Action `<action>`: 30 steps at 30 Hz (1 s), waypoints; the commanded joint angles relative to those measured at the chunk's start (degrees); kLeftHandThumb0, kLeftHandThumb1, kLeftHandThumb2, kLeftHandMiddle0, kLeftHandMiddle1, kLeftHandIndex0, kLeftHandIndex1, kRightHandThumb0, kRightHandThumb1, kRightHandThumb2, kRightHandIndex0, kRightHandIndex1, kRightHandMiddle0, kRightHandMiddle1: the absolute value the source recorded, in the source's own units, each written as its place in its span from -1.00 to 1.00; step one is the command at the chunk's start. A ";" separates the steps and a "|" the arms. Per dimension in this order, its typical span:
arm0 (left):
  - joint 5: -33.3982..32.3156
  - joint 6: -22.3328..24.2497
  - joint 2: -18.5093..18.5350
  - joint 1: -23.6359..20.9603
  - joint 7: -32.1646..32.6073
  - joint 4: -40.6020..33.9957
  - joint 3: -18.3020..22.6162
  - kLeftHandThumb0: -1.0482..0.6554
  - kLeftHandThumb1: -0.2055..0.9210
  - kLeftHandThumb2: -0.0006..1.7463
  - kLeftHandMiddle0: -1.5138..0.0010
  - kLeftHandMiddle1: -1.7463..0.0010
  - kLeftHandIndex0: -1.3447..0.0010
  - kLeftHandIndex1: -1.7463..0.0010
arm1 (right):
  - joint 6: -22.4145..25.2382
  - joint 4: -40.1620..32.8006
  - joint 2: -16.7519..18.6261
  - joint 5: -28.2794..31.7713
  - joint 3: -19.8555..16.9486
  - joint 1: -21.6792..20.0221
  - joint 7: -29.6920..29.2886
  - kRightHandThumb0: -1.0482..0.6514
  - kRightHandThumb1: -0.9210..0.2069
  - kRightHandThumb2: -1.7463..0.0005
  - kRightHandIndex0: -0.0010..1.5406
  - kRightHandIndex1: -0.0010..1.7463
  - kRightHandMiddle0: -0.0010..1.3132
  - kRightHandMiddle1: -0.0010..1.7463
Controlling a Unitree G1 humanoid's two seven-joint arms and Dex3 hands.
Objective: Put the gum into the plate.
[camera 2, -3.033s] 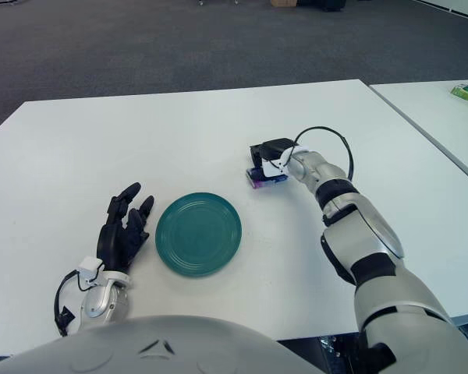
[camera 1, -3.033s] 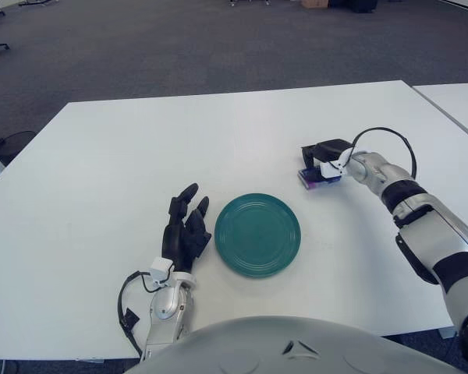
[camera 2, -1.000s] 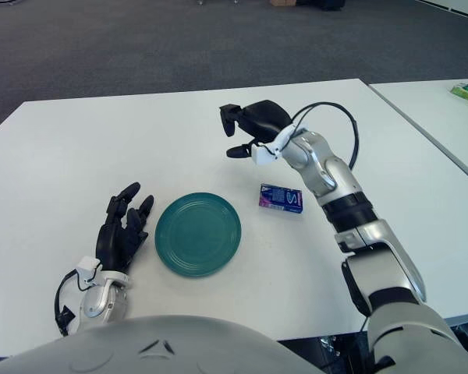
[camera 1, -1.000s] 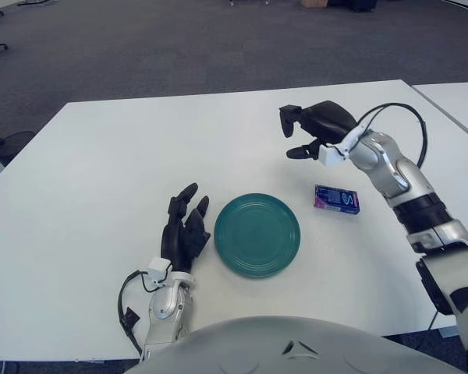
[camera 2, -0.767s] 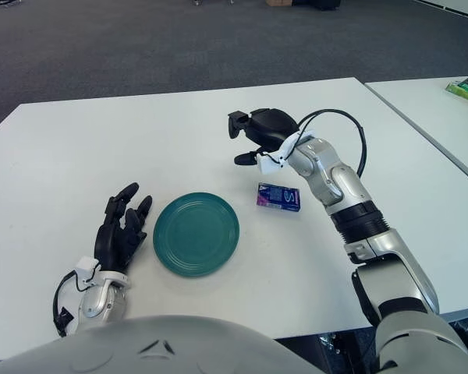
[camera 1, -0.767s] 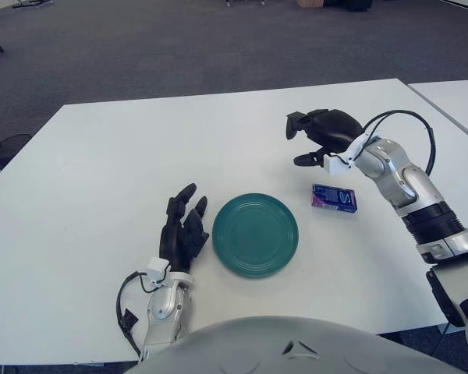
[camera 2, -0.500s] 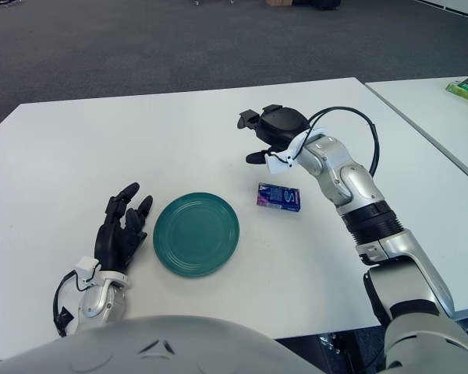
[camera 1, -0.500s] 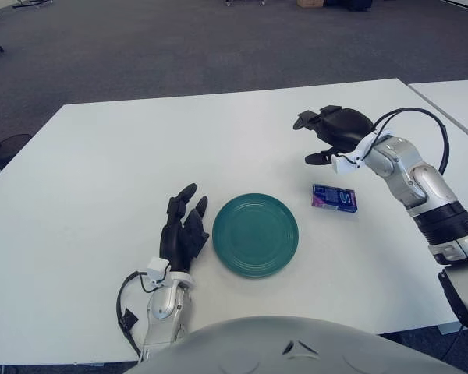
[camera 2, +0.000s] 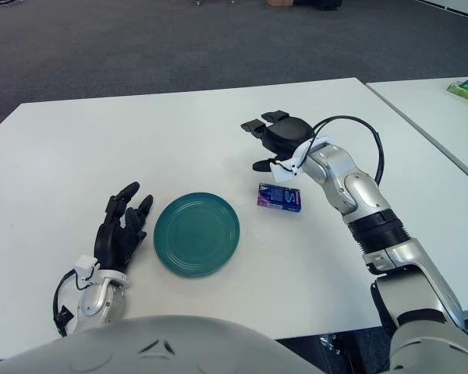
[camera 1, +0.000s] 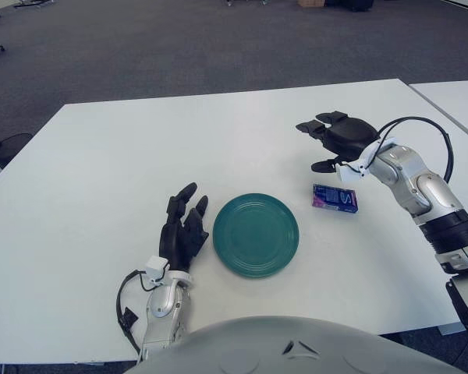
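spreading under everything is a wide white rectangular table (camera 1: 101, 171). on it sits a round dark green ridged plate (camera 1: 256, 234), just to the right of the black three-finger left hand (camera 1: 184, 231), whose fingers are relaxed open and hold nothing. the black right hand (camera 1: 339, 140) hovers with fingers spread, empty. a small purple and blue gum pack (camera 1: 335, 199) lies flat on the table just below that hand, beside the plate, not in it.
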 commanded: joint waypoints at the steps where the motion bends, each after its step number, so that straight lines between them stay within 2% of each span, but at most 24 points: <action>1: -0.59 1.63 0.09 0.10 -0.35 0.97 0.62 -0.68 1.00 -0.07 0.29 0.96 0.85 0.00 | 0.91 -2.12 -1.73 0.80 -1.65 1.18 1.45 -1.00 -1.00 0.01 -0.91 -1.00 -1.00 -0.90; 13: -1.05 1.22 0.15 -0.31 -1.51 1.92 1.35 -0.69 1.00 -0.06 0.29 0.97 0.87 0.02 | 5.52 -7.54 -3.29 0.12 -3.36 6.83 6.06 -1.00 -1.00 0.00 -0.93 -1.00 -1.00 -0.94; 30: -0.62 1.18 0.70 -0.16 -2.30 1.96 1.53 -0.68 1.00 -0.05 0.28 0.96 0.88 0.02 | 8.48 -11.44 -1.88 -1.04 -3.88 14.23 3.04 -1.00 -1.00 -0.02 -0.88 -0.98 -0.99 -0.93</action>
